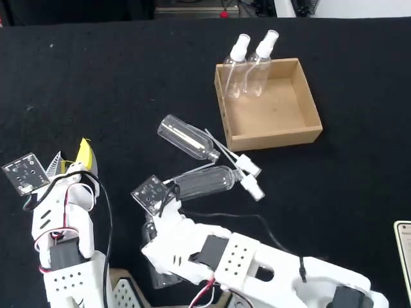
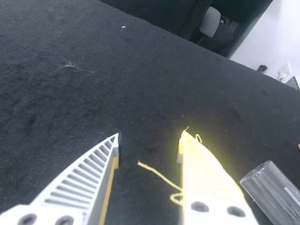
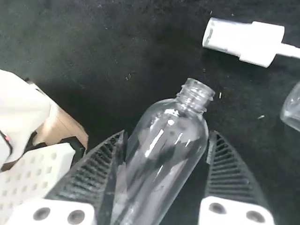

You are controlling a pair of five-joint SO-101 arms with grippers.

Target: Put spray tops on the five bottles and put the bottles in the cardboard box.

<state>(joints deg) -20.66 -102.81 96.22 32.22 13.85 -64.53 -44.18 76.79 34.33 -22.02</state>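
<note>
Looking down over the desk, one finds the cardboard box (image 1: 302, 131) toward the far edge, right of the middle. Two capped bottles (image 1: 247, 74) lean inside against its far wall, so two of five look finished. Near the box's near-left corner lie two loose spray tops (image 1: 249, 176) and two uncapped bottles on their sides: the far bottle (image 1: 187, 138) and a nearer bottle (image 1: 207, 181), whose neck ends just short of one top. What looks like a fifth bottle (image 1: 157, 266) lies partly under the right arm by the near edge, with the right gripper at it. The left gripper (image 1: 70, 155) is near the left edge.

From the left wrist, the fingers (image 2: 197, 178) stand well apart over bare desk, holding nothing. A clear bottle end (image 2: 269, 187) lies just beside them; which bottle it is I cannot tell.

From the right wrist, the fingers (image 3: 101, 164) stand open on both sides of that fifth bottle, not yet gripping it. Its neck is bare, and a spray top (image 3: 243, 40) lies apart beyond it.

Three bottles seem left to cap and box.
</note>
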